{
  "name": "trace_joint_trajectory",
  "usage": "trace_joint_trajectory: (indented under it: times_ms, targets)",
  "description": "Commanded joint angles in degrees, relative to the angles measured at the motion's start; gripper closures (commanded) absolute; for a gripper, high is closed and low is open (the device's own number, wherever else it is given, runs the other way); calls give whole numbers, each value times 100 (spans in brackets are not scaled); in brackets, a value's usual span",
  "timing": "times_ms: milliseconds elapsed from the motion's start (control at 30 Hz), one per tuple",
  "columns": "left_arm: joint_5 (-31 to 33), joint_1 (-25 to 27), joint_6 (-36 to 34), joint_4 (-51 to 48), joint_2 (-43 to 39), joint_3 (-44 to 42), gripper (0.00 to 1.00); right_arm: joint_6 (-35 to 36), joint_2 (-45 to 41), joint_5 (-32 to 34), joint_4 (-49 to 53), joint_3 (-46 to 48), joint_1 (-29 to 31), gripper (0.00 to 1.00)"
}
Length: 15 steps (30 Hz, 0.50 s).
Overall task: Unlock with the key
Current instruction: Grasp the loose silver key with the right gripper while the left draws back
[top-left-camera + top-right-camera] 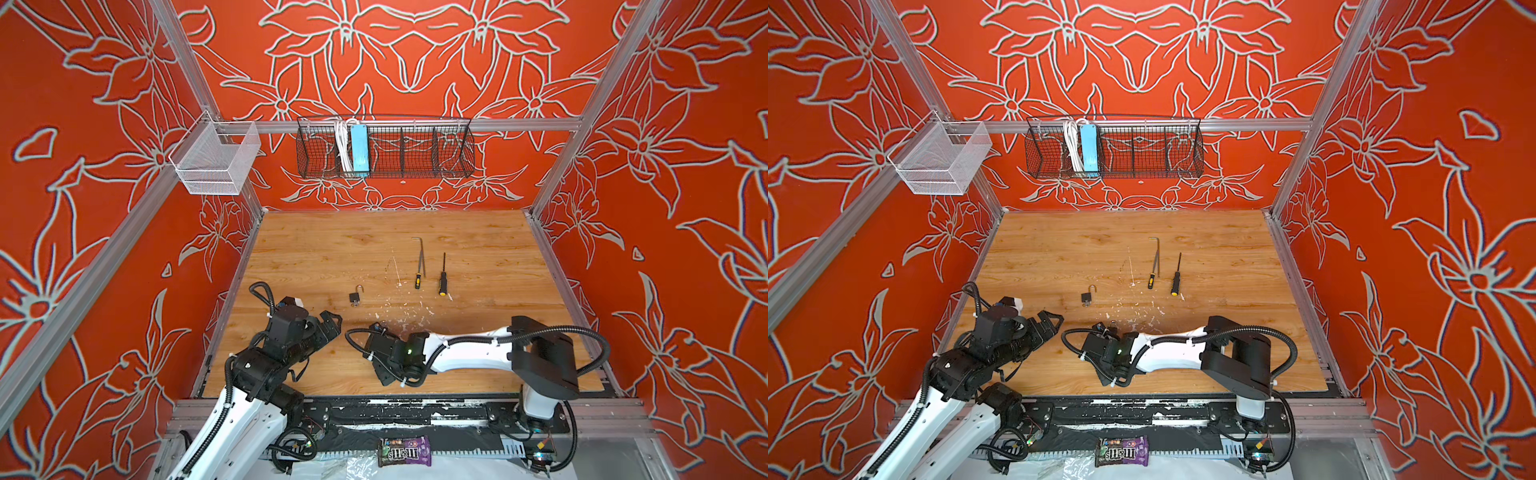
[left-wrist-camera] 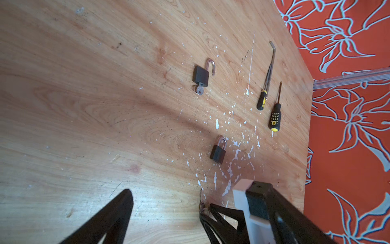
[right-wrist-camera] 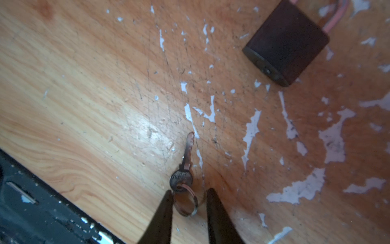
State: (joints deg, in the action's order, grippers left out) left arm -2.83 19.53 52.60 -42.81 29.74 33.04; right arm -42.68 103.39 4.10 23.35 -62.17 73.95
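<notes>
Right gripper [image 3: 188, 192] lined up on the key [image 3: 185, 166], no grab yet

The key lies flat on the table [image 3: 84, 84], near the shut lock [image 3: 287, 42] but not touching it. The jaws sit narrow either side of the ring [image 3: 186, 203], one finger about touching it, nothing pinched so far. The left gripper [image 1: 330, 324] hangs wide open and empty off to the side. Looks like the pick-up step. Next it needs a firm pinch, probably on the key's head rather than the loose ring, or the key may swing when aimed at the keyhole.
</notes>
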Motion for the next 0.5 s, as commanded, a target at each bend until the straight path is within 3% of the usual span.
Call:
trace_joint_trajectory:
  times_ms: [0, 467]
  targets:
    - [39, -22, 110, -10, 13, -34, 2, -94, 221, 56, 60, -101, 79, 81]
    - [-22, -19, 260, 97, 10, -104, 2, 83, 352, 529, 294, -304, 201, 94]
